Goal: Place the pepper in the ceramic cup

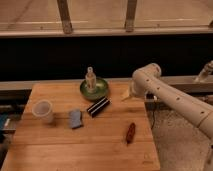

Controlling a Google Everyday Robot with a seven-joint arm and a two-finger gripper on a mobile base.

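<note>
Five things sit on my wooden counter (pixel 60 150), and the one I want is the pepper (pixel 130 133). It lies flat near the right edge, toward the front right corner and well apart from everything else, with its length running roughly back to front on a slight slant. The cup (pixel 43 111) stands upright near the left edge, about midway between back and front, with its mouth open to the top. Between the two lie a blue pad (pixel 76 118) and a black ribbed block (pixel 98 106). By the back edge is a green bowl (pixel 105 88) with a pale bottle (pixel 90 77) standing in it.

My claw (pixel 127 94) hangs over the back right part of the counter, just beside the bowl and well back from the pepper. I cannot tell whether it is open or closed, and I can make out nothing in it.

I judge the pepper to be very light, smooth-skinned and likely to roll or slip. I would come straight down and close gently across its narrow width at the middle, where it is thickest. It lies low, so I must reach almost to the wood. The cup looks light and breakable, so I would lower the pepper in end first without touching the rim
</note>
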